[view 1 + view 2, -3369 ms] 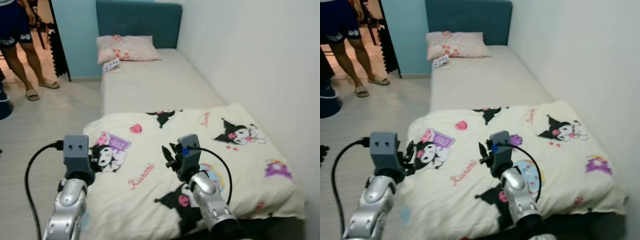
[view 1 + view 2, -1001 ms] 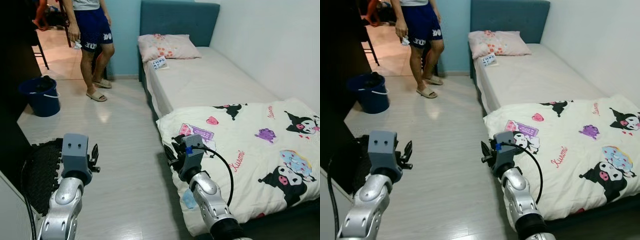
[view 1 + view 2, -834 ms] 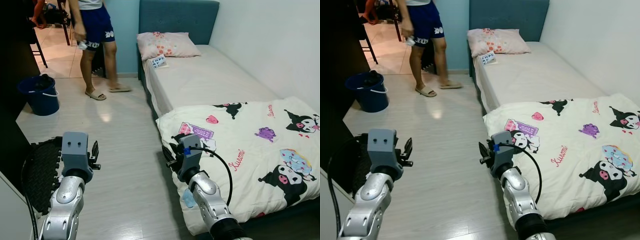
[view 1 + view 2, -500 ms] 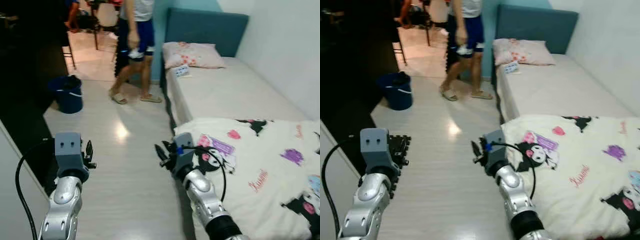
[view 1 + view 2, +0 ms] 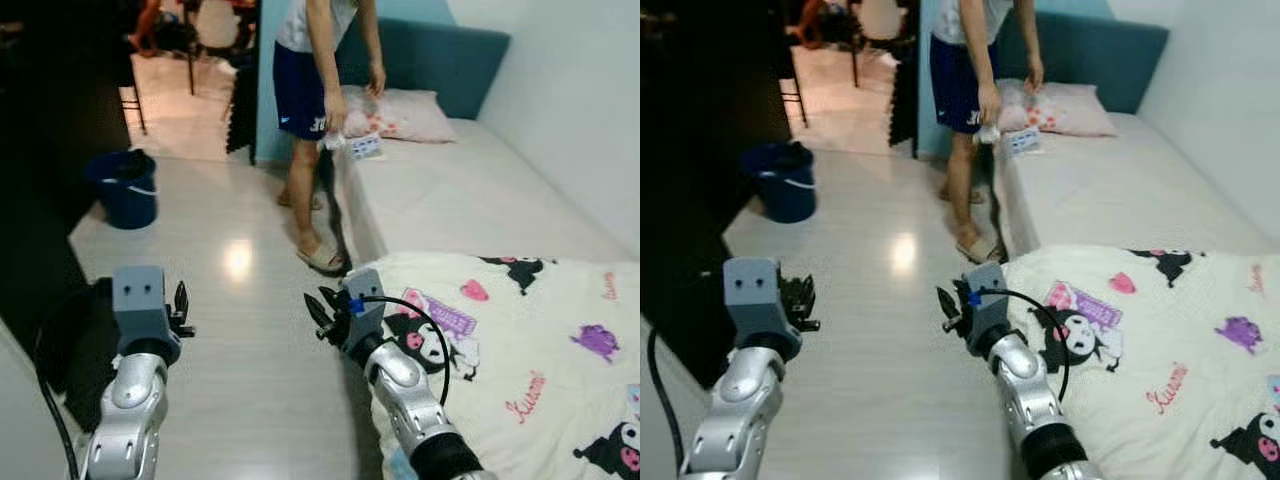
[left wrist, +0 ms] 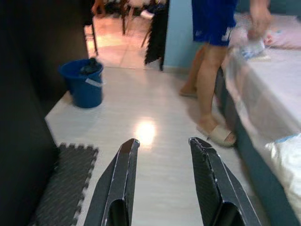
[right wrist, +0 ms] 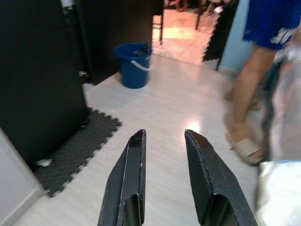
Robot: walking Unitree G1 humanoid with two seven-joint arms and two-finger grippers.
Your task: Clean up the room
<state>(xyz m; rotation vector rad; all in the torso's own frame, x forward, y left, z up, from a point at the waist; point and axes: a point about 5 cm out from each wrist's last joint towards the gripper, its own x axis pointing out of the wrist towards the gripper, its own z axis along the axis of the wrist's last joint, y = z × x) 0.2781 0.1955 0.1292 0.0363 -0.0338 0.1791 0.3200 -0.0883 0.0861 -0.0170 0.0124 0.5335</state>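
A cream cartoon-print blanket (image 5: 520,340) lies spread over the foot of a bed with a bare grey mattress (image 5: 470,190). At the head end lie a pink flowered pillow (image 5: 400,112) and a small white card (image 5: 366,146). My left gripper (image 5: 180,303) hangs open over the pale floor, holding nothing. My right gripper (image 5: 320,308) is also open and free, beside the blanket's near corner. The left wrist view has the left gripper (image 6: 164,141) aimed at the floor, and the right gripper (image 7: 164,133) faces the floor too.
A person (image 5: 310,90) in blue shorts stands at the bedside, holding something white, one hand over the pillow. A blue bucket (image 5: 125,185) stands by the doorway. A black foam mat (image 7: 75,150) lies beside a dark cabinet (image 7: 42,70) on my left.
The camera has swung left, from over the blanket towards the floor. The person has walked from the doorway to the bedside. Both grippers stay open.
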